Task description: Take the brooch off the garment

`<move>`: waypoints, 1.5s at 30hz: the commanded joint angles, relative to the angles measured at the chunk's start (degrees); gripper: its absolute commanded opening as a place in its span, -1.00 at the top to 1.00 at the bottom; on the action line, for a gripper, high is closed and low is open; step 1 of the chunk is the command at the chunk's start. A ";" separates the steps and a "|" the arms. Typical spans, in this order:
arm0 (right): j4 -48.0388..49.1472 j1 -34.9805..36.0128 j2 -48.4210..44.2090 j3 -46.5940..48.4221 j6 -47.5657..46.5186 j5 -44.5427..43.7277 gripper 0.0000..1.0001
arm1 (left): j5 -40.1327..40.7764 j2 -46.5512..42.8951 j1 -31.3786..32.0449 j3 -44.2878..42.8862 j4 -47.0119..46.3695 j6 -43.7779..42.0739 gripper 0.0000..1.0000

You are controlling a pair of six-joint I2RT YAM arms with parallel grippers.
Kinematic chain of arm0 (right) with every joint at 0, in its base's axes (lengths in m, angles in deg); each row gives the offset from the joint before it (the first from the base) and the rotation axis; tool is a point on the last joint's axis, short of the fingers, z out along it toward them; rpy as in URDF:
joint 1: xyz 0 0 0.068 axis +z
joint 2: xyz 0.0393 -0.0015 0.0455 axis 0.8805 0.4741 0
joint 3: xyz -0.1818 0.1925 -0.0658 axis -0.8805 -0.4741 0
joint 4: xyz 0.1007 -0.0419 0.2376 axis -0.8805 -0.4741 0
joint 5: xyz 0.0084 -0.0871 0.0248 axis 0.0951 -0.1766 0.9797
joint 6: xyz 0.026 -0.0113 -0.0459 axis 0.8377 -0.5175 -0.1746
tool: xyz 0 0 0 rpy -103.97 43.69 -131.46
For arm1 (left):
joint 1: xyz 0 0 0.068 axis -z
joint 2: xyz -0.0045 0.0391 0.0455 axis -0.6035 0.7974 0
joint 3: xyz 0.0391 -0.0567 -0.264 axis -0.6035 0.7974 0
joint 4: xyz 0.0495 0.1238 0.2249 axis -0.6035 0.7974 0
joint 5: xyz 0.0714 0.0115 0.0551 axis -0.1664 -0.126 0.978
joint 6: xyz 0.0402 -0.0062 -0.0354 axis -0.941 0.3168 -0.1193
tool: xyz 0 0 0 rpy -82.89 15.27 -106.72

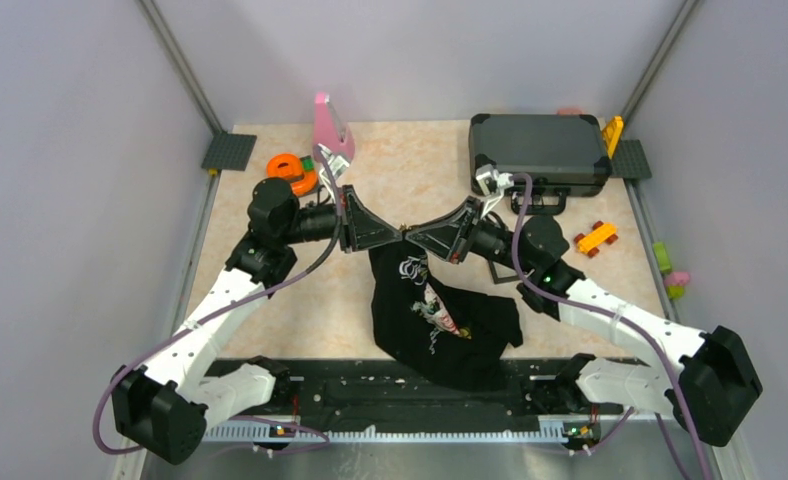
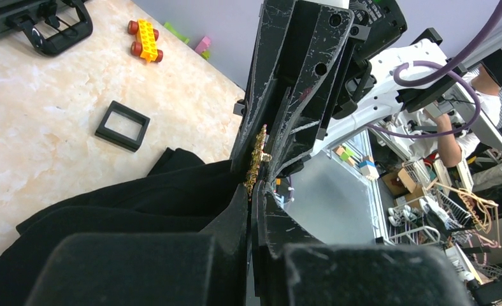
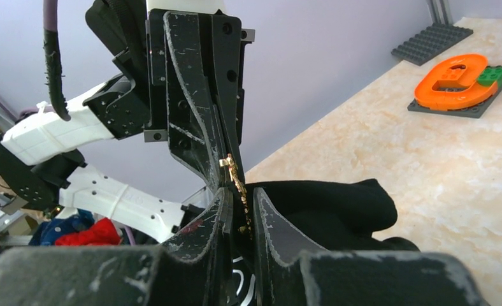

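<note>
Brooch [image 2: 257, 159] sat at the scene's centre, a thin gold strip lying left to right across the meeting fingertips. Its right end seemed pinched in the narrow right gripper [image 3: 239, 210]. At its left end, the left gripper [image 2: 250, 197] was closed on a garment [image 1: 440, 330] fold. Neither arm was nearer, so separation along that line mattered.

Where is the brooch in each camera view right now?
Top external: the brooch is a barely visible speck at centre, where left claw and right claw meet.
Left wrist: gold strip at mid-frame.
Right wrist: gold strip left of centre.
Shared landmark: the black garment hanging right below it.
</note>
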 commanded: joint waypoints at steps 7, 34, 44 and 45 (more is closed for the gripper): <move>-2.22 -0.47 1.31 5.13 -4.98 8.36 0.82 | -1.51 -0.31 -0.01 -2.90 -0.26 -2.58 1.00; 3.75 -4.29 -6.97 -2.27 -6.65 0.65 0.14 | 0.27 -0.16 -0.20 -3.70 3.85 -6.11 1.00; 3.44 -4.29 -1.58 1.71 -11.36 7.96 0.06 | -4.09 0.13 -0.20 -3.65 0.28 -2.62 1.00; 4.21 -4.29 -1.20 1.78 -11.27 8.63 0.06 | -4.35 0.13 -0.19 -3.61 -0.04 -2.40 1.00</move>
